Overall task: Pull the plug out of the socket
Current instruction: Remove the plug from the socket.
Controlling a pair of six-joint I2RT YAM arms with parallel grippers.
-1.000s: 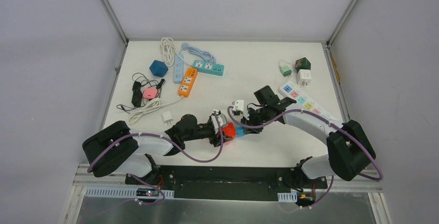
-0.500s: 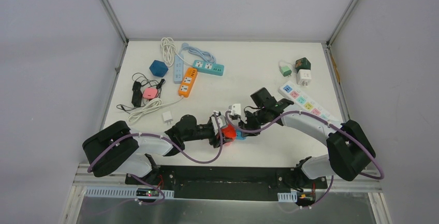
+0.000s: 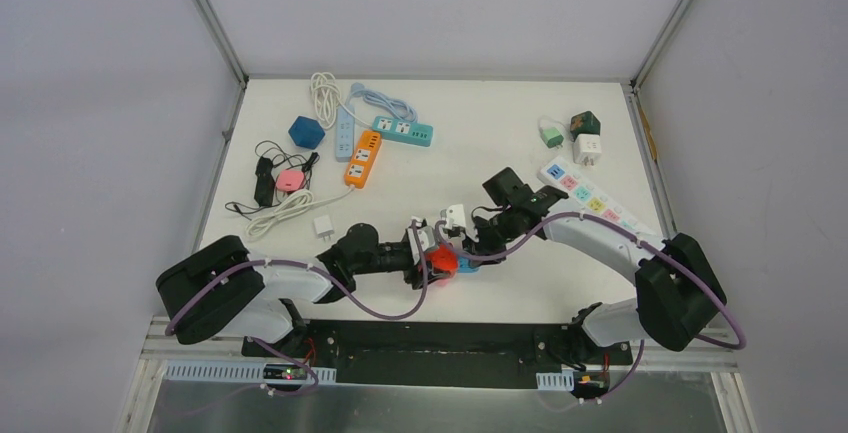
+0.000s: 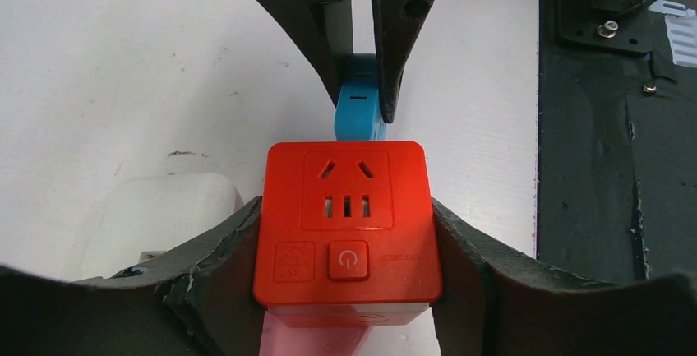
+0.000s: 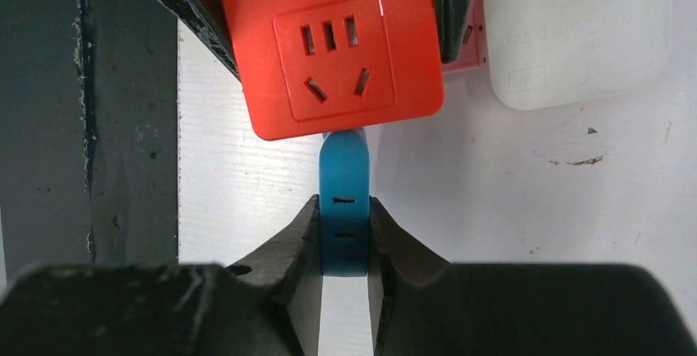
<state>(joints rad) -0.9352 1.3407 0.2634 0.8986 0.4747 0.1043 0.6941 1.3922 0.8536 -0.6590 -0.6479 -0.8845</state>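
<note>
Near edge: the grip spot sits near-centre on the table, close to its near edge.
Left arm: low, reaching right; left gripper clamps the red socket cube by its sides.
Right arm: reaching left; right gripper pinches narrow on the blue plug.
Plug: seated in the cube's right face.
Far: power strips, cables and adapters on the tabletop; orange power strip well apart, far left.
</note>
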